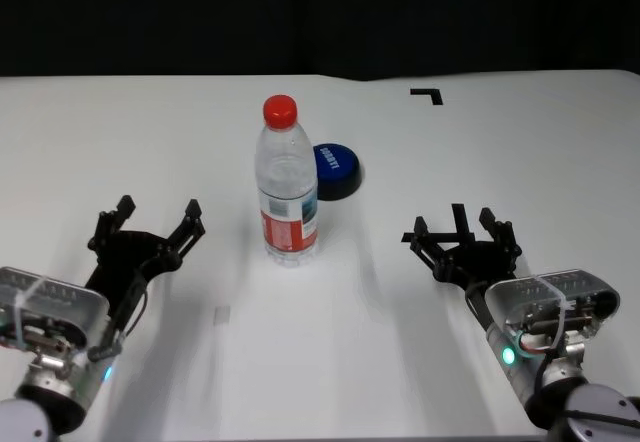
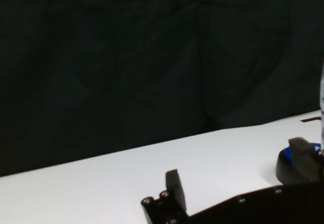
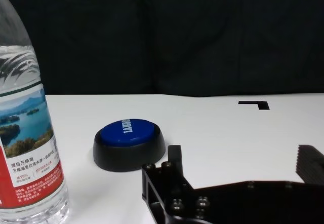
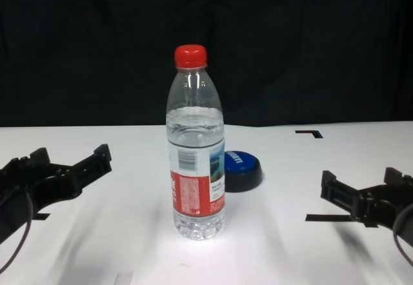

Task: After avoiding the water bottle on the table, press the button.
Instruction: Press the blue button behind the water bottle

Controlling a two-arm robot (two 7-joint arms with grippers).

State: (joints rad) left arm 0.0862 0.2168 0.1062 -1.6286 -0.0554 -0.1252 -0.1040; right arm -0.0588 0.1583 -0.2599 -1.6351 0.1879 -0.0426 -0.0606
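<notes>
The water bottle [image 1: 286,184] stands upright in the middle of the white table [image 1: 120,142], clear with a red cap and red-and-white label; it also shows in the chest view [image 4: 197,146] and the right wrist view [image 3: 25,133]. The blue button [image 1: 336,170] sits just behind and to the right of it, also in the chest view [image 4: 241,169] and the right wrist view [image 3: 129,144]. My left gripper [image 1: 150,224] is open and empty, left of the bottle. My right gripper [image 1: 462,234] is open and empty, right of the bottle and nearer than the button.
A black corner tape mark [image 1: 428,94] lies at the back right of the table. A black line mark [image 4: 326,218] lies by my right gripper. A dark curtain stands behind the table's far edge.
</notes>
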